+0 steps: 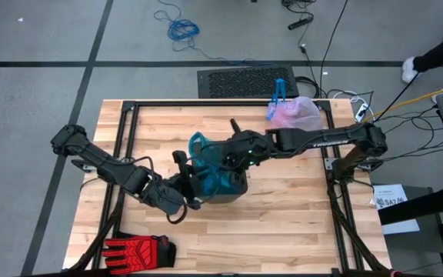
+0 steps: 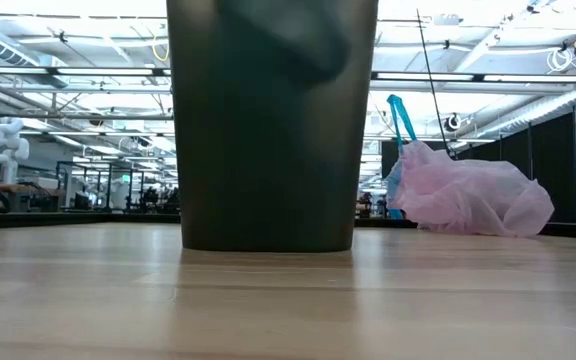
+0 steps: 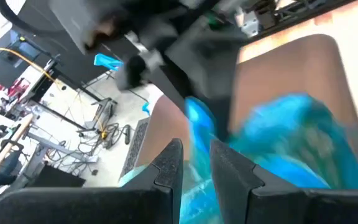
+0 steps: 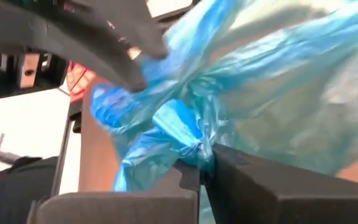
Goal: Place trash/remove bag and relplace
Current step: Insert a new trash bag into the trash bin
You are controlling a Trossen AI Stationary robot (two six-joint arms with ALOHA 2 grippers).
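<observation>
The translucent teal-green bag [image 1: 208,164] is bunched over the mouth of the dark bin [image 1: 228,187], which stands on the table in the middle. My left gripper [image 1: 193,183] is at the bin's left side and my right gripper [image 1: 235,151] at its far side; only the right is shut on the bag. The pale lilac-pink bag [image 1: 298,114] with its blue tie [image 1: 278,95] lies on the table's far right part, also in the low view [image 2: 468,195]. No paper wads show. My left gripper [image 3: 197,171], still part open, has a gathered strip of the teal bag [image 3: 199,140] between its two fingers at the bin's left rim; how many layers cannot be told. My right gripper [image 4: 204,171] pinches a bunched fold of the teal bag [image 4: 188,140] between its fingers, and the plastic spreads away from the pinch, crumpled.
A red-and-black glove [image 1: 137,251] lies at the table's near left corner. The bin [image 2: 268,120] fills the middle of the low view. A black mat [image 1: 241,80] and cables lie on the floor beyond the far edge. Bare wood shows near the right edge [image 1: 298,223].
</observation>
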